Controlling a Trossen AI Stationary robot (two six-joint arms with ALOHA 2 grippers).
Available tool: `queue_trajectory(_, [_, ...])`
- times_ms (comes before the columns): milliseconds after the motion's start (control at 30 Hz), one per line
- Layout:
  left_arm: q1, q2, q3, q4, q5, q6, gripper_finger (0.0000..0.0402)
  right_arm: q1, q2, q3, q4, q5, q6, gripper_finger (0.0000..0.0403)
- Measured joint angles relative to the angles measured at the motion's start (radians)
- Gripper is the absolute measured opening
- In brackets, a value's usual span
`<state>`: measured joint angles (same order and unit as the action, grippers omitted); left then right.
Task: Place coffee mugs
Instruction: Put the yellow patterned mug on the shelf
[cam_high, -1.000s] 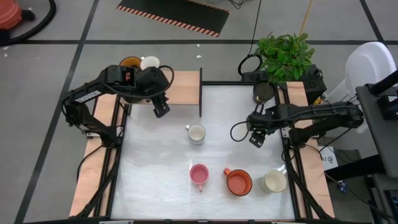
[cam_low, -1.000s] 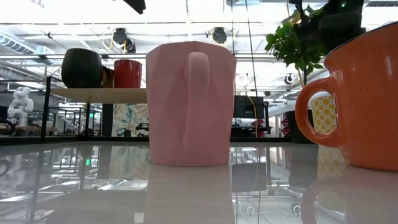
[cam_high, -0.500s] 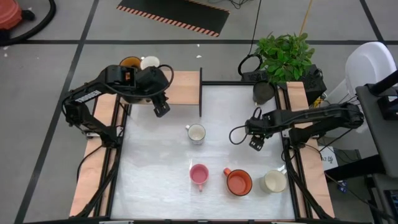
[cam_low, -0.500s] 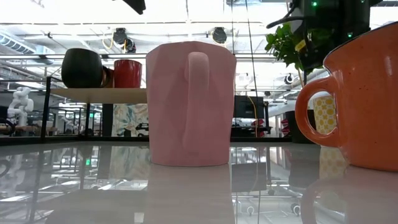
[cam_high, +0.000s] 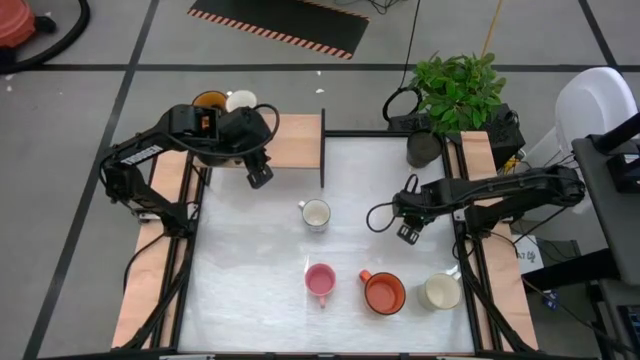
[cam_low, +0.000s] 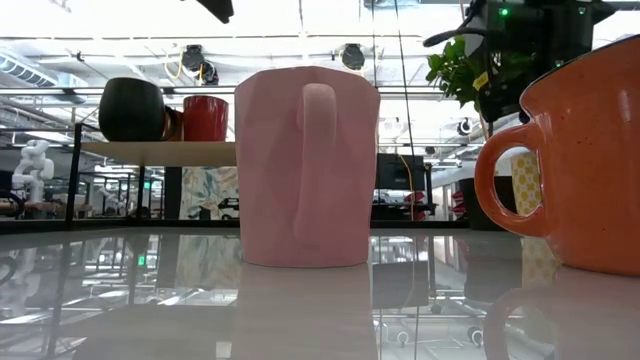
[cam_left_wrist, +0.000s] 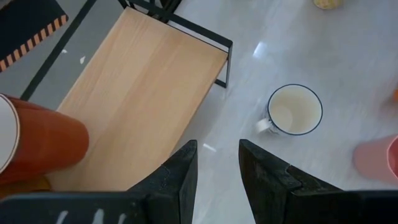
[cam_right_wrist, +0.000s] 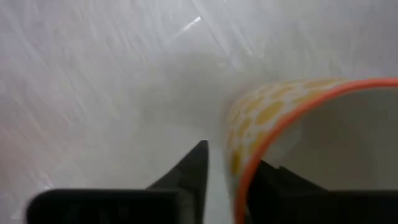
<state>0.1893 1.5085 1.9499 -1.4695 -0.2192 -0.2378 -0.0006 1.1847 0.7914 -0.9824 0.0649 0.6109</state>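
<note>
Bright, even overhead light fills the scene. The glossy white bench (cam_high: 260, 270) mirrors ceiling lamps and the pink mug (cam_low: 305, 165) in the low view. The right wrist view is heavily blurred; shadows stay soft and faint.

On the table (cam_high: 240, 290), three mugs (cam_high: 381, 292) stand in a row along the front; a fourth mug (cam_high: 315, 214) sits behind them, near the divider (cam_high: 322, 150).

The right gripper (cam_high: 407, 234) now sits slightly toward 9 o'clock of its earlier spot over the counter (cam_high: 250, 290), and its fingers are closing on the rim of a yellow-patterned mug (cam_right_wrist: 292, 118) they previously stood wide above.
</note>
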Motion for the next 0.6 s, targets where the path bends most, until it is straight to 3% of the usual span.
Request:
queue_trajectory(100, [0.000, 0.000, 0.000, -0.001, 0.000, 0.014, 0.0122, 0.000, 0.000, 0.000, 0.029, -0.053, 0.018, 0.0014])
queue_trajectory(367, [0.000, 0.000, 0.000, 0.000, 0.000, 0.016, 0.0122, 0.014, 0.001, 0.048, 0.075, -0.102, 0.145, 0.0011])
queue_trajectory(600, [0.000, 0.000, 0.000, 0.000, 0.000, 0.016, 0.0122, 0.016, 0.001, 0.194, 0.045, -0.046, 0.174, 0.0009])
